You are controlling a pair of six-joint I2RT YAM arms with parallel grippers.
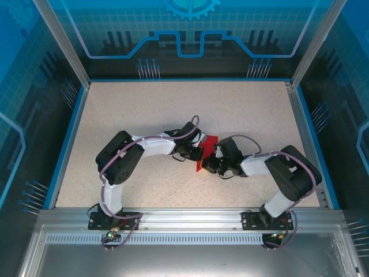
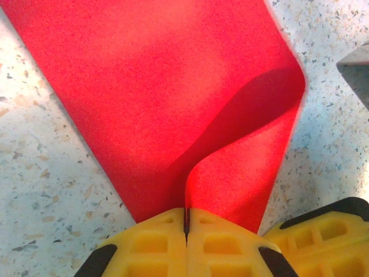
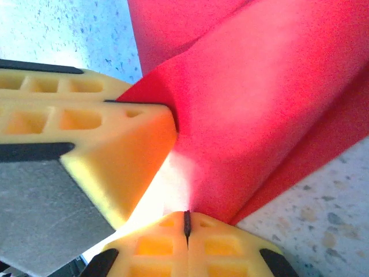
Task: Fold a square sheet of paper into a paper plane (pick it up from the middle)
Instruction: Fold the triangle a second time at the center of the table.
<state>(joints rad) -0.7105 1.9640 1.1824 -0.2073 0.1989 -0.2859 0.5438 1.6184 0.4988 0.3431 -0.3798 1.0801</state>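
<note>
Both pinch the square sheet of paper [image 2: 155, 98]: left gripper [image 2: 185, 222] holds its curled edge, right gripper [image 3: 187, 222] just beside. I see open table [image 1: 144, 109] around.

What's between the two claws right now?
The red sheet, pinched by both the left claw and the right claw, as the top view shows.

I am watching a speckled beige tabletop [image 1: 173, 115] lying inside a blue rim [image 1: 70, 133]. At 6 o'clock a silver metal rail [image 1: 184, 216] is running along the near edge. At 12 o'clock a see-through blue back panel [image 1: 242, 34] is standing, carrying a gear drawing [image 1: 193, 7]. Slanting metal posts [image 1: 60, 40] are rising at 10 and 2 o'clock.
</note>
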